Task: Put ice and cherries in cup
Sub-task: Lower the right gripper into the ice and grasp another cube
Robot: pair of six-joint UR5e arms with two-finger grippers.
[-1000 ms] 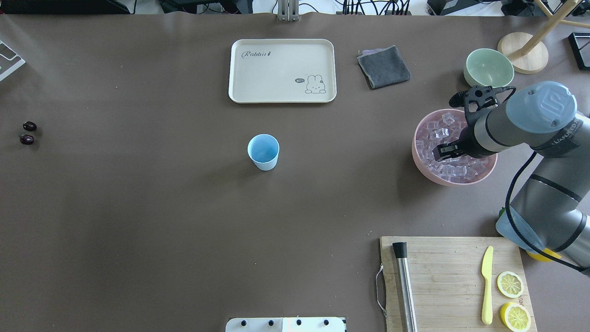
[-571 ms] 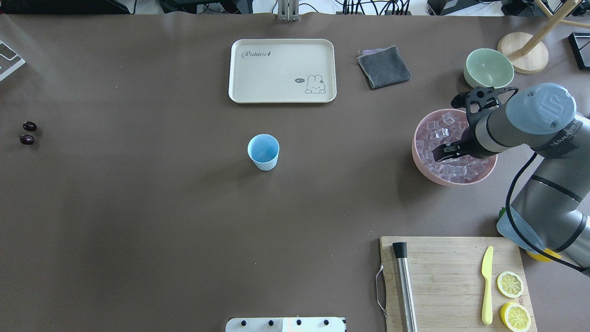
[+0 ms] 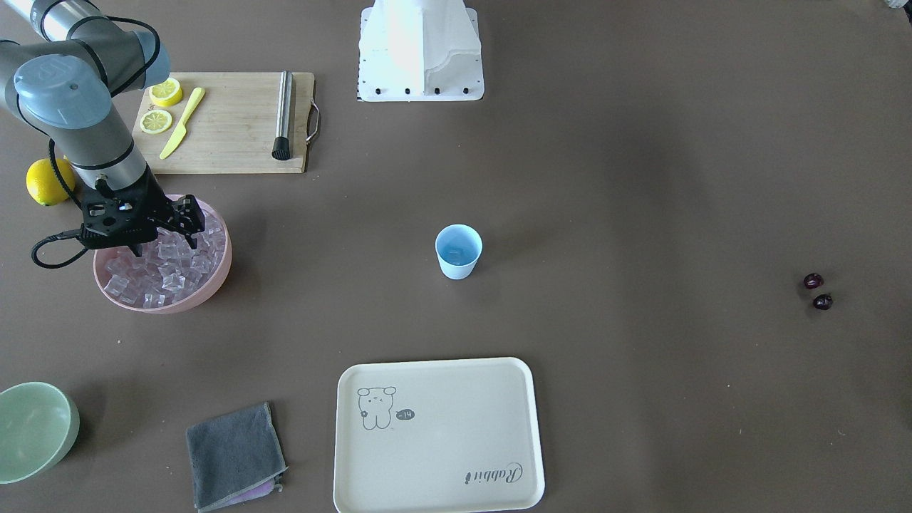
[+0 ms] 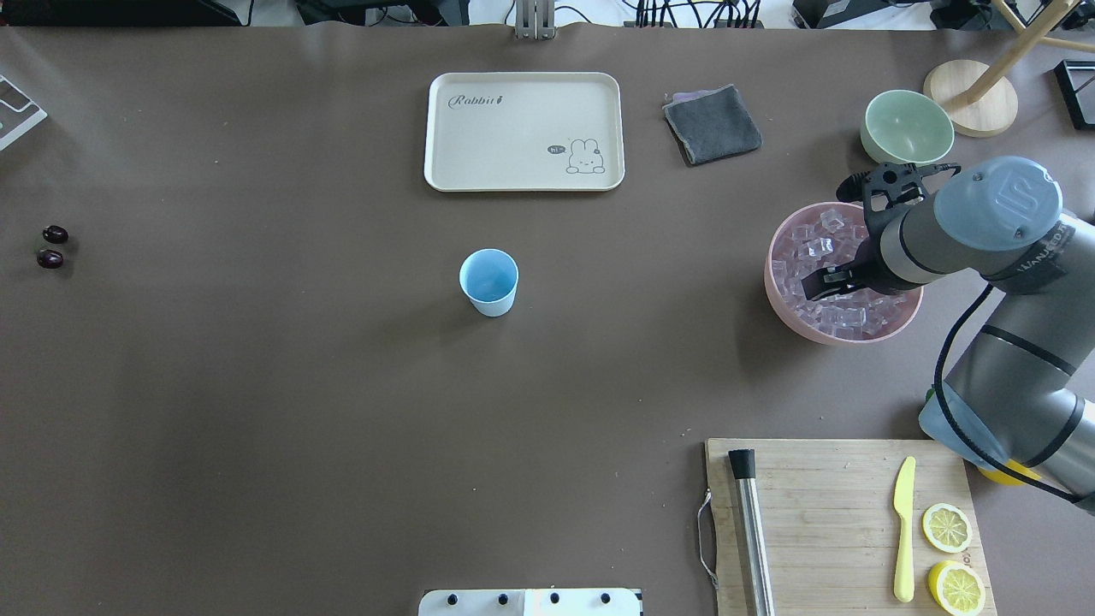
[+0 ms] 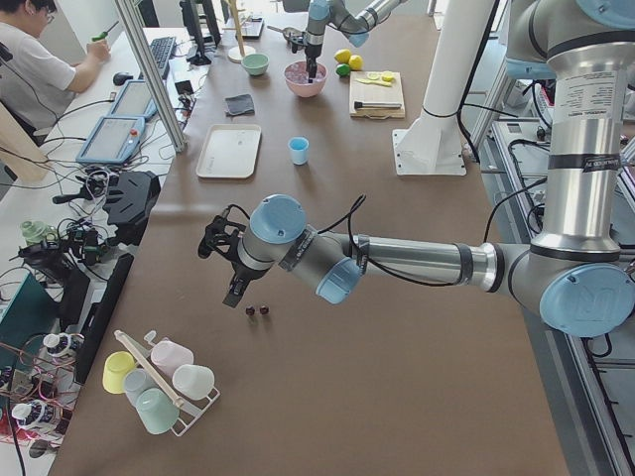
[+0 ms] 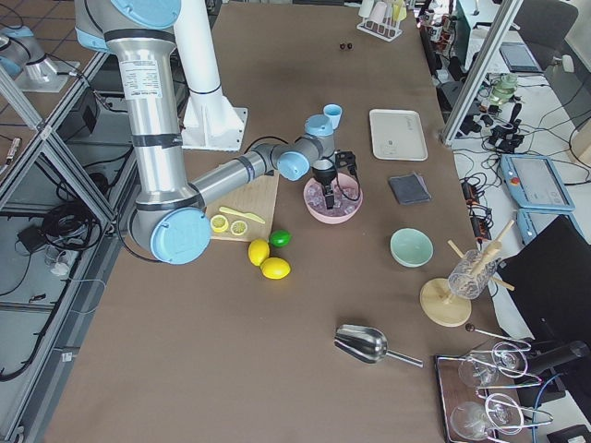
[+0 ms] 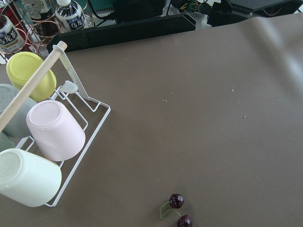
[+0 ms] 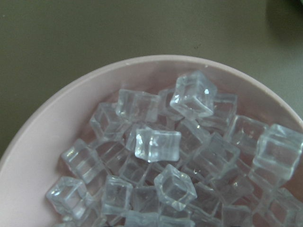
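The pale blue cup [image 4: 488,281] stands upright mid-table, also in the front view [image 3: 458,251]. Ice [image 8: 157,144] fills a pink bowl [image 4: 787,318]. My right gripper [image 4: 821,284] points down into that bowl, open, its fingers among the cubes [image 3: 157,274]. Two dark cherries [image 4: 52,246] lie at the table's far left. They show at the bottom of the left wrist view [image 7: 180,210]. My left gripper [image 5: 233,293] hovers close over them; only the left side view shows it, so I cannot tell its state.
A cream tray [image 4: 522,128], a grey cloth [image 4: 712,124] and a green bowl [image 4: 907,124] sit along the far side. A cutting board [image 4: 821,513] with knife, lemon halves and a metal rod lies front right. A rack of cups [image 7: 47,142] stands near the cherries.
My right gripper has opened wider in the ice bowl and its arm has shifted slightly. Cup and cherries have not moved.
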